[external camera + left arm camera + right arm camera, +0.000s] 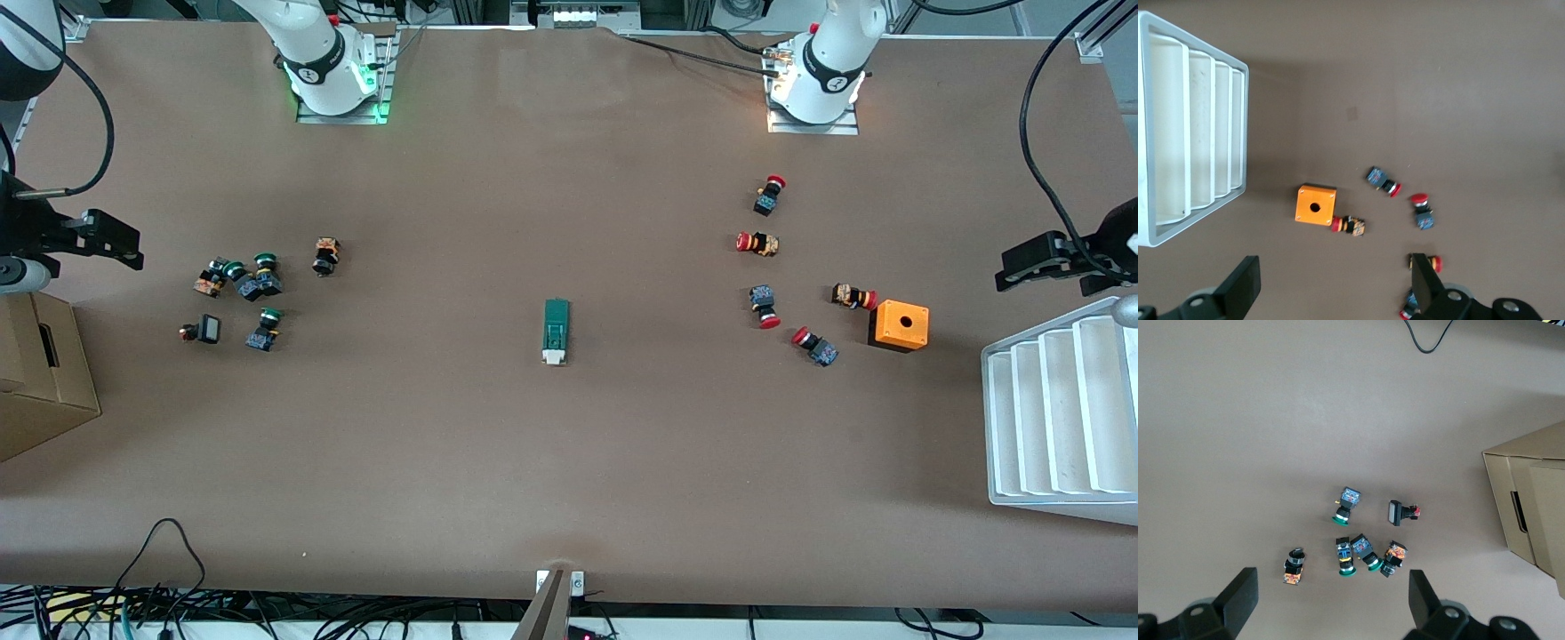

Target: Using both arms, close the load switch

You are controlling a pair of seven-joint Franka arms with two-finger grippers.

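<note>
Fingers of both grippers stand wide apart and hold nothing. The left gripper (1036, 262) hangs over the desk's edge at the left arm's end, above the white ridged tray (1049, 418); its wrist view shows the two black fingers (1241, 287) spread over bare desk, with the orange box (1315, 205) and the red-capped push buttons (1383, 181) in sight. The right gripper (111, 238) hangs over the edge at the right arm's end, above the cardboard box (44, 373), with the green-capped push buttons (1348, 505) under its camera.

The load switch (556, 331) lies flat in the middle of the desk, well apart from both button clusters, its long axis running from the robots' edge toward the front camera's edge and its white end piece nearer to the front camera. Neither gripper is near it, so the step in hand looks like the approach.

To do it well, I would bring both arms in from their own ends so they meet the switch from its two long sides without crossing. One gripper should straddle the narrow green body and pin it to the desk; the other should work the moving part, which is too small here to make out. The block looks light and likely to slide on the smooth brown cover, so brace it first, then press slowly and squarely.
</note>
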